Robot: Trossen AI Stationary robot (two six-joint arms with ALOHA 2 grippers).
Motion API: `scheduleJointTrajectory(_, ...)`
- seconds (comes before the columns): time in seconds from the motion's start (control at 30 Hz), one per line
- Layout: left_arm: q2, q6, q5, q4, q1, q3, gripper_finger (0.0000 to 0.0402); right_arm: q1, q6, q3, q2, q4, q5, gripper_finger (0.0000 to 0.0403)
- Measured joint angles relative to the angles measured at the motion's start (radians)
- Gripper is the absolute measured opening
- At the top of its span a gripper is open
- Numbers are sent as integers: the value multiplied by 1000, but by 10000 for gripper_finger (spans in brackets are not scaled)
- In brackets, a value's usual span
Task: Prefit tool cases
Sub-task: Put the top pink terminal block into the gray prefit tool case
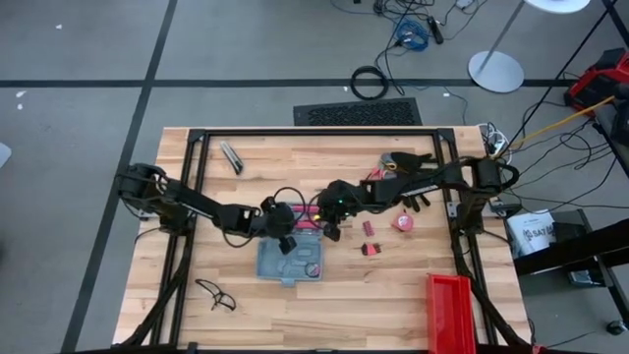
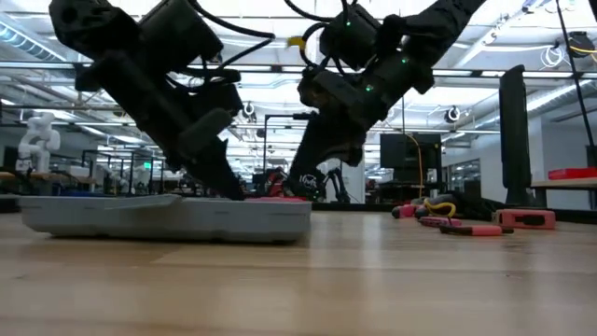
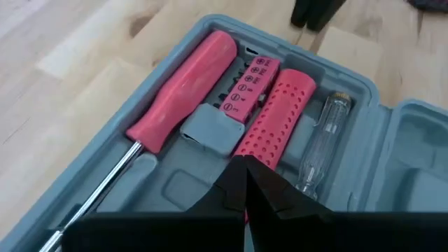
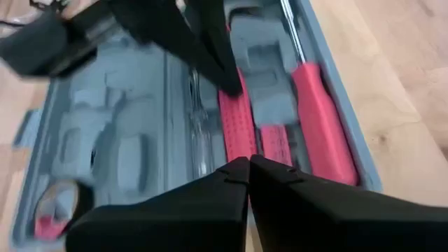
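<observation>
Case (image 1: pixel 290 262) flat blue-grey plastic, rounded corners; dotted red handle (image 3: pixel 276 115) inside.

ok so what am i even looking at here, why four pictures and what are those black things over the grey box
It is a robot with two dark arms at a wooden table. One picture looks down from above, one looks level across the tabletop, and two come from cameras on the arms' wrists. The grey box is an open tool case holding a red screwdriver, a dotted red handle and a clear tool. The left gripper is shut, its tip at the dotted handle. The right gripper hangs shut above the case, holding nothing. Small red parts and a red bin lie nearby.
</observation>
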Motion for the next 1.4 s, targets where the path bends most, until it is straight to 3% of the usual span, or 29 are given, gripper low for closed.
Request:
scheduleJointTrajectory(0.33,30,-1,45,10,24,-1,2,-11,-1,73,117,-6,18,0)
scheduleJointTrajectory(1.4,34,-4,54,24,24,-5,1,-18,26,83,221,-68,-17,0)
